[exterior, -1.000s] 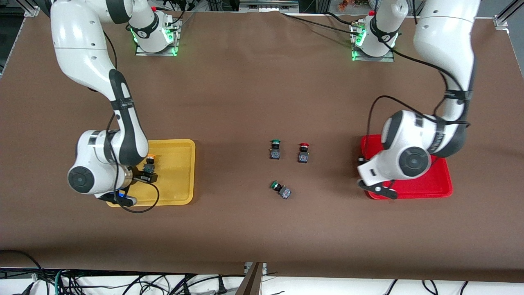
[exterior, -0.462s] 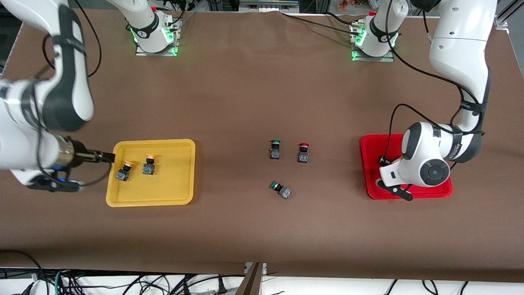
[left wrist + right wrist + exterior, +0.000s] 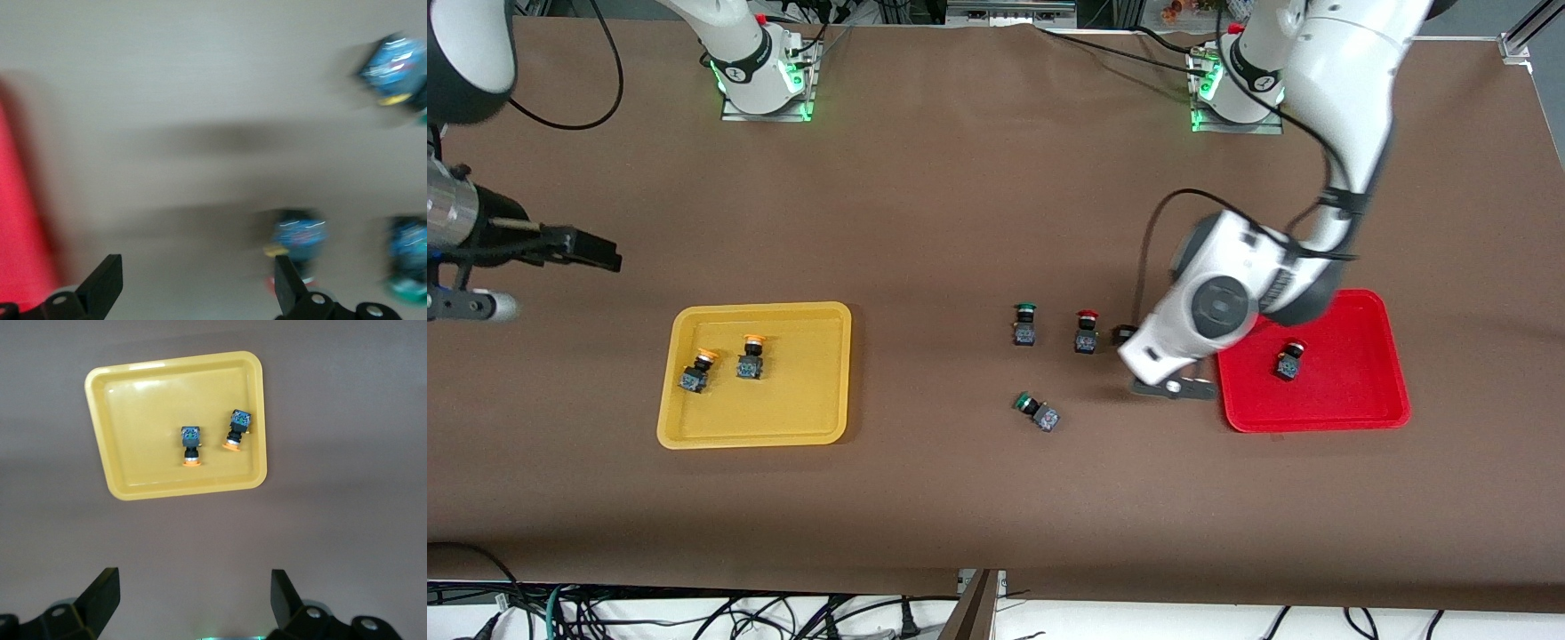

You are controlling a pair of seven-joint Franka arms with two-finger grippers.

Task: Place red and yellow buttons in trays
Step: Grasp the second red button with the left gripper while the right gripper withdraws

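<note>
While over bare table, left gripper [image 3: 193, 293], spread wide, near red button [image 3: 298, 241].

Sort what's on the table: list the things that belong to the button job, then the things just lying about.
Job: yellow tray holding two yellow buttons; red tray holding one red button; another red button on the table.

Lying about: two green buttons.

Two yellow buttons [image 3: 191, 445] in yellow tray [image 3: 133, 393]
</note>
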